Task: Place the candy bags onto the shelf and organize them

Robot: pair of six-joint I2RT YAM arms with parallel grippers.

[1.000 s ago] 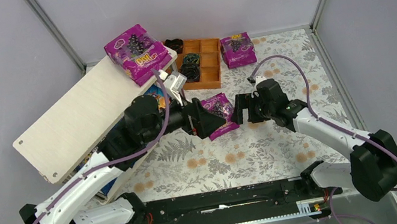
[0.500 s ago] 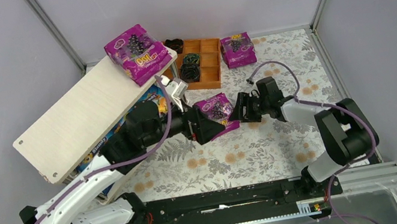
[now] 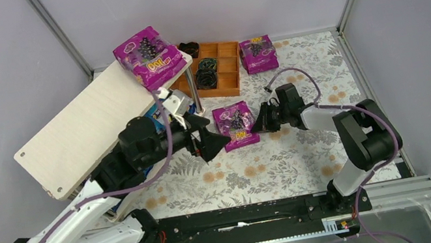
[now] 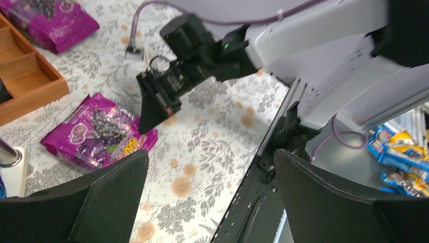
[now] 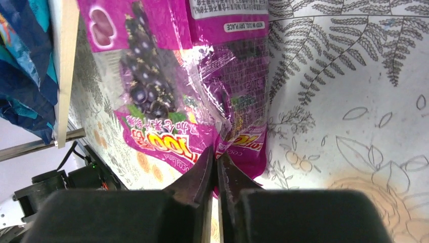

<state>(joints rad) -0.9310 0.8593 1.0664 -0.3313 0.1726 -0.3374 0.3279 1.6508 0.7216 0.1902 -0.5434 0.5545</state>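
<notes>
A purple candy bag (image 3: 235, 125) lies on the flowered tabletop between the two arms. My right gripper (image 3: 260, 120) is shut on that bag's right edge. The right wrist view shows a fold of the purple candy bag (image 5: 202, 76) pinched between the tips of the right gripper (image 5: 216, 158). My left gripper (image 3: 215, 142) stands wide open just left of the bag, holding nothing. In the left wrist view the left gripper (image 4: 210, 157) hangs over bare cloth, beside the bag (image 4: 98, 131). The shelf (image 3: 88, 126) carries another purple bag (image 3: 149, 56) at its far end.
A third purple bag (image 3: 256, 54) lies at the back right. The orange-brown tray (image 3: 229, 83) beside it holds black coiled rings (image 3: 206, 73). Blue packets (image 3: 158, 112) sit under the shelf's top board. The black base rail (image 3: 248, 215) runs along the near edge.
My right gripper has shut on the middle bag's edge. The left arm has drawn back to the left, away from the bag, still open.
</notes>
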